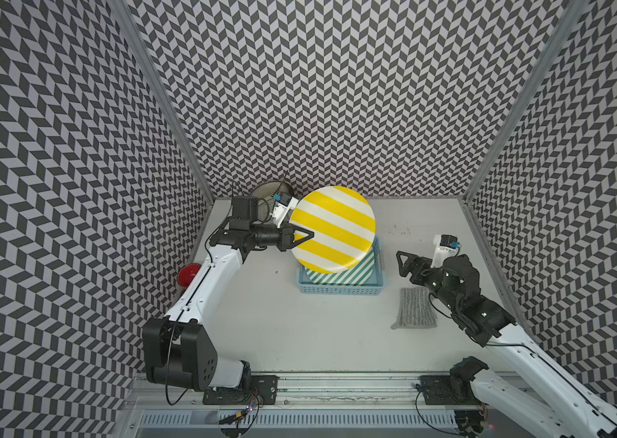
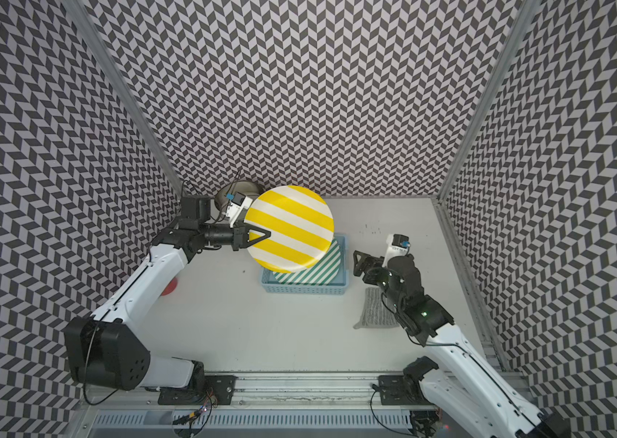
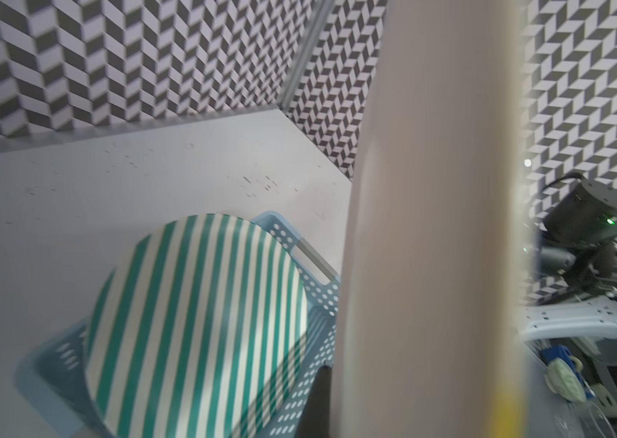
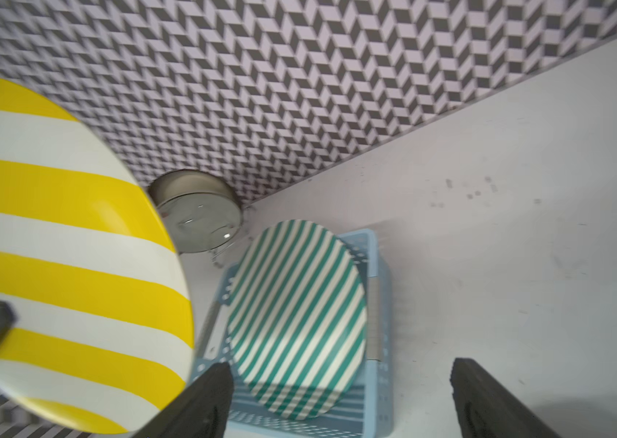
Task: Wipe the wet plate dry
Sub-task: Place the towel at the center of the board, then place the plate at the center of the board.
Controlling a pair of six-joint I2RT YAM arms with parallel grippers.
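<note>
From my station I see the left gripper (image 1: 306, 237) clamped on the left rim of the yellow plate (image 1: 332, 229), with one dark finger lying across its top face and the other hidden underneath. The plate is held up in the air, above the far left part of the blue basket (image 1: 337, 290), roughly level and tilted a little. It is round, with broad yellow and white bands running diagonally across the face and a thin yellow edge. In the right wrist view the yellow plate (image 4: 64, 246) shows a soft sheen, but I cannot tell whether its surface is wet. The left wrist view shows its blurred pale underside (image 3: 432, 227).

A green plate (image 1: 352, 273) with narrow green and white stripes leans inside the basket, partly covered from above by the yellow one.

The right gripper (image 1: 401, 264) hovers to the right of the basket, apart from it. Its fingers (image 4: 204, 402) stand wide apart with nothing between them, pointing left toward the plates. A gray cloth (image 1: 415, 307) lies flat on the table (image 1: 299, 341), just near of that gripper and partly under the right arm.

A metal bowl (image 1: 265, 189) sits in the far left corner behind the left wrist. A red object (image 1: 188, 273) shows at the table's left edge.
</note>
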